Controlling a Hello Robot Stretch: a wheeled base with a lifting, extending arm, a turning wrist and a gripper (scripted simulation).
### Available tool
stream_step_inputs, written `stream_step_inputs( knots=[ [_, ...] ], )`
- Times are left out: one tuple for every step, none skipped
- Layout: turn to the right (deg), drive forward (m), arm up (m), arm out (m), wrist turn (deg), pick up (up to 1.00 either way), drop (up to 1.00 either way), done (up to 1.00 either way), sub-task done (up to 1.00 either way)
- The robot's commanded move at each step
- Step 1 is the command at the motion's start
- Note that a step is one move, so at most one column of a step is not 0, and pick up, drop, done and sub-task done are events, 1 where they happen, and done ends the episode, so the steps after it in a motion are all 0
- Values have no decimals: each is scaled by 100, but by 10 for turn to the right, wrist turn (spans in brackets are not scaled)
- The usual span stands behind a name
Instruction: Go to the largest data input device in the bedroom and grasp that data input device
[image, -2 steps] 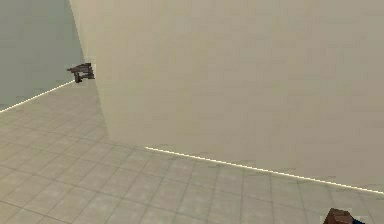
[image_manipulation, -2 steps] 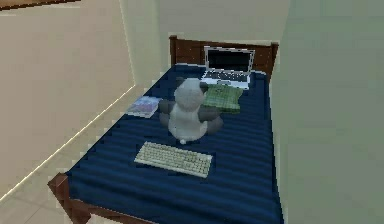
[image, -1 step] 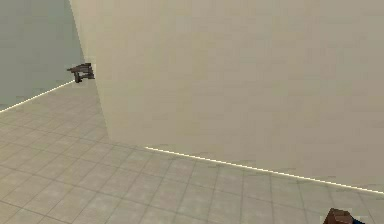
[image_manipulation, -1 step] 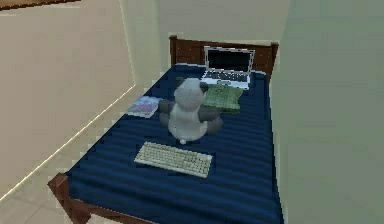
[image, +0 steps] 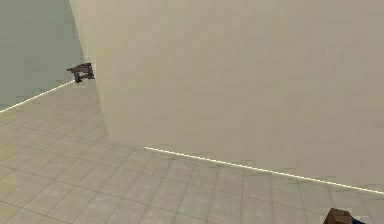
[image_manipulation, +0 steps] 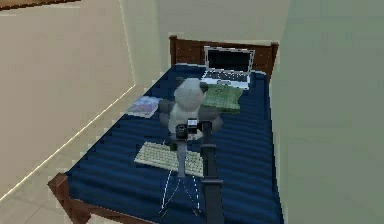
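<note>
In the arm side view a bed (image_manipulation: 240, 150) with a dark blue cover and a wooden frame runs up the picture. A pale flat keyboard (image_manipulation: 158, 156) lies on the cover near the foot end. An open laptop (image_manipulation: 228, 66) stands by the headboard. The dark arm (image_manipulation: 211, 185) rises from the bottom edge over the bed, ending in two white marked squares. The gripper (image_manipulation: 181, 132) sits left of them, just above the keyboard and in front of a grey-white rounded thing (image_manipulation: 186, 97). I cannot tell whether it holds anything.
A green flat thing (image_manipulation: 222, 99) lies below the laptop and a small book (image_manipulation: 145, 105) at the bed's left edge. A cream wall and a grey-green wall flank the bed. In the forward view a cream wall (image: 230, 80) stands close ahead over tiled floor (image: 90, 170), with a dark wooden corner (image: 343, 216) at bottom right.
</note>
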Motion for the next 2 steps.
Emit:
stream_step_inputs(
  knots=[
    [0, 0, 0, 0, 450, 0, 0, 0, 0],
    [0, 0, 0, 0, 450, 0, 0, 0, 0]
  ],
)
